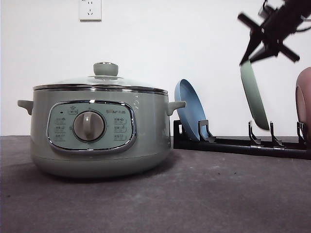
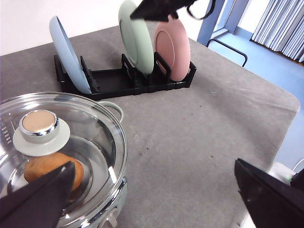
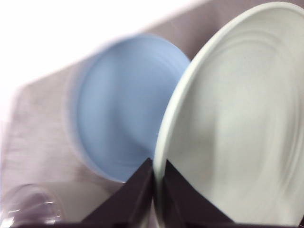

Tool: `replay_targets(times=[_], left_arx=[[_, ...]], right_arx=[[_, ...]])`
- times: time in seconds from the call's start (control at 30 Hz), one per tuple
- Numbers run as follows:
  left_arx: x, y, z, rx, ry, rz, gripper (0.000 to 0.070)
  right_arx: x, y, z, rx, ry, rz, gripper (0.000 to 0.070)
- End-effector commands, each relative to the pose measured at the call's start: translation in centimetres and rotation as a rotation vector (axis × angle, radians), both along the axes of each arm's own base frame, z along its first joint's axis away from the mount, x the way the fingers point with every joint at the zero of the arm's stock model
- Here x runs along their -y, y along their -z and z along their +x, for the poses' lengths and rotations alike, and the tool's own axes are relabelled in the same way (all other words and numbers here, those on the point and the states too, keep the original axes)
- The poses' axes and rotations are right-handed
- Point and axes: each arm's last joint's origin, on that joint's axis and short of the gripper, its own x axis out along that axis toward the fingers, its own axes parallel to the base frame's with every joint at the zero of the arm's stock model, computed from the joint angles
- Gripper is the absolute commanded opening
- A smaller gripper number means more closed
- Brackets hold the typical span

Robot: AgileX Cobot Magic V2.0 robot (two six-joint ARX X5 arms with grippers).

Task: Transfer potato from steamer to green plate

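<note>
most of the task is left, judging by how things lie. the steamer (image 1: 99,131) sits on the left of the table (image 1: 204,194) with its glass lid (image 2: 52,142) on, and the potato (image 2: 52,170) lies inside, seen through the glass under the knob. the rack (image 1: 243,143) stands to the right and a little farther back, holding the blue plate (image 1: 189,114) at its left end and the pink plate (image 2: 172,48) at its right. the green plate (image 1: 253,94) hangs tilted between them, its lower edge still between the rack's prongs, so it seems not yet lifted clear of its slot. the right gripper (image 3: 156,190) pinches its upper rim, fingers pressed on either face. the left gripper (image 2: 152,194) hovers spread wide above the steamer, holding nothing. what remains: set the plate flat, take off the lid, move the potato across.
</note>
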Motion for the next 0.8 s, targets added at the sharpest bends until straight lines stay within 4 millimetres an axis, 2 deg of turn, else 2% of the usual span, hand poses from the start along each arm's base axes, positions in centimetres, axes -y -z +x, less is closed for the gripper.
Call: replay_targets(times=[0.0, 0.2, 0.33, 0.57, 0.77], left_arx=[[0.1, -0.6, 0.0, 0.021, 0.009, -0.012, 0.07], [0.1, -0.6, -0.1, 0.022, 0.009, -0.012, 0.07], [0.0, -0.6, -0.1, 0.022, 0.009, -0.012, 0.07], [0.0, -0.6, -0.1, 0.02, 0.007, -0.015, 0.07], [0.0, -0.6, -0.1, 0.022, 0.007, -0.015, 0.07]], right_arx=[[0.0, -1.9, -0.4, 0.05, 0.008, 0.018, 0.0006], [-0.2, -5.1, -3.0, 0.106, -0.013, 0.039, 0.0005], [-1.0, -7.7, -6.2, 0.18, -0.077, -0.027, 0.0006], [-3.4, -12.3, -14.4, 0.324, -0.216, -0.211, 0.0005], [-5.3, -14.5, -21.1, 0.42, -0.323, -0.31, 0.0006]])
